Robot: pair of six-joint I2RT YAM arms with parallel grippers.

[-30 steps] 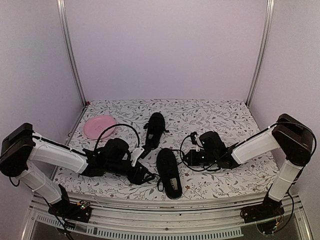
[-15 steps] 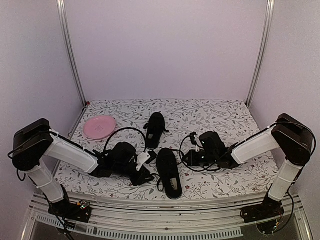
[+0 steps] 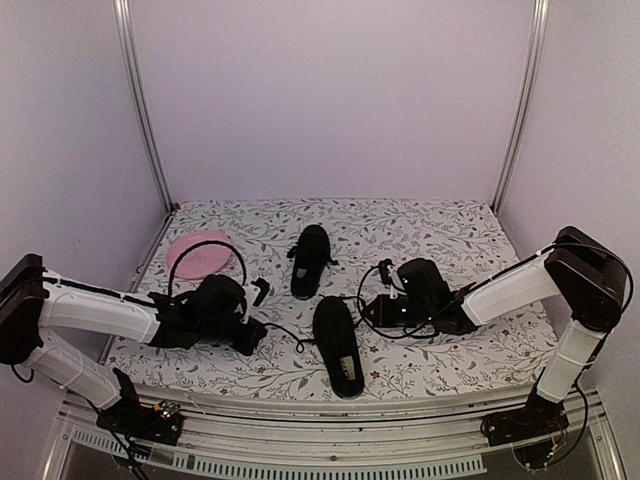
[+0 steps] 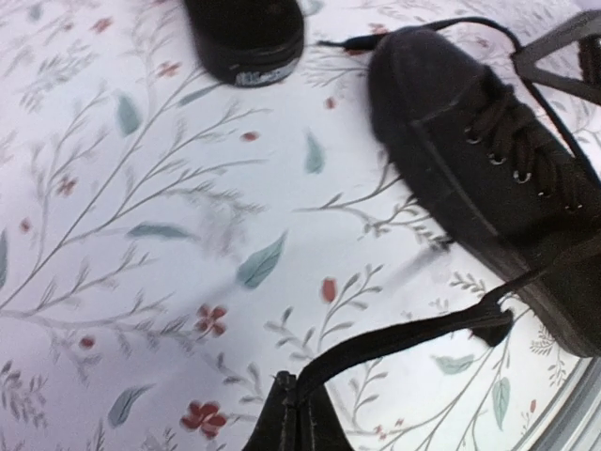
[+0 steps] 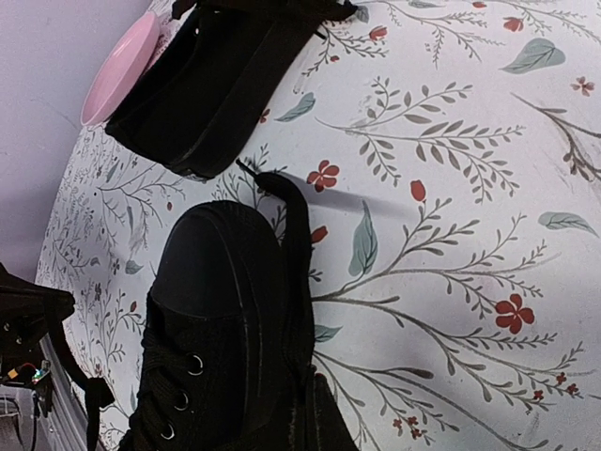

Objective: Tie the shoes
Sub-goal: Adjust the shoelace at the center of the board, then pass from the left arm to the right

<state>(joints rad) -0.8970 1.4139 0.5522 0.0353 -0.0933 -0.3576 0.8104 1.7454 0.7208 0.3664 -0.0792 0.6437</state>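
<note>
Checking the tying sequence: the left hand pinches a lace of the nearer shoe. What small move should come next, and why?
Probably open the left hand, to let go of the near shoe's lace, which runs from the shut hand to the shoe with a bend; the right hand seems to grip the other lace.

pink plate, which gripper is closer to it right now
Left. The left gripper sits just near-right of the pink plate, shut on a lace. The right gripper is across the table, beyond both shoes.

Near shoe (image 3: 338,345) and far shoe (image 3: 310,258) lie close, untied.
</note>
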